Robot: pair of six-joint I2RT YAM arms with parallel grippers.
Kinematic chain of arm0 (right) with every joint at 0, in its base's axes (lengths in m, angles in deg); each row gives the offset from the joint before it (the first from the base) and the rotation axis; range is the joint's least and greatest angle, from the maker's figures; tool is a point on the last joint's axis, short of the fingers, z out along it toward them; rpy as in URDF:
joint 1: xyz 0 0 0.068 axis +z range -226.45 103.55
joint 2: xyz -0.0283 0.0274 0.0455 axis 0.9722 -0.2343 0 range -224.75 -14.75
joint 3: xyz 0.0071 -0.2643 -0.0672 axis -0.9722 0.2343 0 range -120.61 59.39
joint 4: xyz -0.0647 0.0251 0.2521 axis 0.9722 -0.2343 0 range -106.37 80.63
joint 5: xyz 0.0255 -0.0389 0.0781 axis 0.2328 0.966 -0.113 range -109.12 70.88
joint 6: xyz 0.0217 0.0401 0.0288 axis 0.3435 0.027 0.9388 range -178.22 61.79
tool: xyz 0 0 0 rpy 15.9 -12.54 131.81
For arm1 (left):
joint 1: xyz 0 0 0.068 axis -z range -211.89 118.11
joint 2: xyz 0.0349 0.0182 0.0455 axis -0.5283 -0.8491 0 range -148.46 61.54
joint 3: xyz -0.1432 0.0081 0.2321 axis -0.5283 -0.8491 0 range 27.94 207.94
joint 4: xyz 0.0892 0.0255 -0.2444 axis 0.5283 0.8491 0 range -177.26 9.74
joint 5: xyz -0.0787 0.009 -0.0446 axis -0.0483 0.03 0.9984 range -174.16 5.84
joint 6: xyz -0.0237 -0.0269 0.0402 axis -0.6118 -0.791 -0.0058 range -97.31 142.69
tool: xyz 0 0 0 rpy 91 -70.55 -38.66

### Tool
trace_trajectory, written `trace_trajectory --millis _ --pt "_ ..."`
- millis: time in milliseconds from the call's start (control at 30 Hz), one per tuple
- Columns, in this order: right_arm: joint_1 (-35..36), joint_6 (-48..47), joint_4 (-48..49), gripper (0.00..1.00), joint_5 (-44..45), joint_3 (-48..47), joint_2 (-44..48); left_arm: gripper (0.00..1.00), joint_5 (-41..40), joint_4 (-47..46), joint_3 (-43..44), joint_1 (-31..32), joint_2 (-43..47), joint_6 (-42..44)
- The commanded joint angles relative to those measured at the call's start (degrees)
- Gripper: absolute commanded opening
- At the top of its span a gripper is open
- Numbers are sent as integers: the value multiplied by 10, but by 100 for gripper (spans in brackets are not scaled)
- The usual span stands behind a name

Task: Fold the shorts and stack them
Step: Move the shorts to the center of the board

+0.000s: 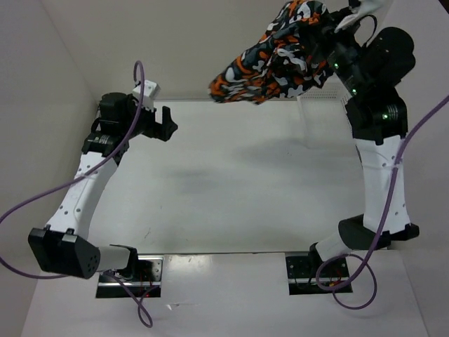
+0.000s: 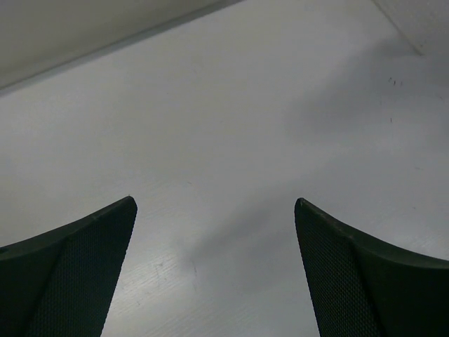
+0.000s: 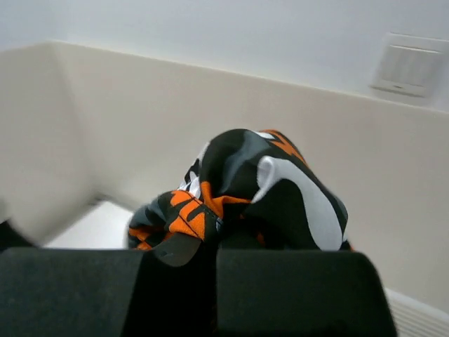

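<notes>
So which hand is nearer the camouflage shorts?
Right. The right hand is shut on the shorts, holding them aloft at far right; the left hand hangs open at far left, well apart from them.

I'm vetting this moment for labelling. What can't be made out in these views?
- shorts: top view, upper part cut off by the frame edge; bunched, so waistband and legs are indistinguishable.
- right end effector: top view, fingertips buried in fabric; wrist view, too close and blurred.
- white mesh basket: top view, mostly behind the shorts and right arm; contents unseen.
</notes>
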Motion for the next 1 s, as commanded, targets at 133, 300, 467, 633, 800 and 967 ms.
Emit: trace_trajectory --millis 133,300,467,633,800,967 --pt "-18 196 3 0 -307 162 17 100 -13 -16 -35 -33 70 2" --pt "-18 205 13 44 -223 365 31 100 -37 -16 -46 -38 76 2" --pt "-18 -5 7 67 33 427 -7 100 -109 -27 -58 -38 61 2" --pt "-11 -168 -68 62 13 441 35 100 13 102 -23 -5 99 2" --pt "32 -185 -76 62 -22 570 61 100 18 244 -102 133 130 2" --pt "32 -150 -62 68 -48 580 44 100 -44 221 -199 226 91 2"
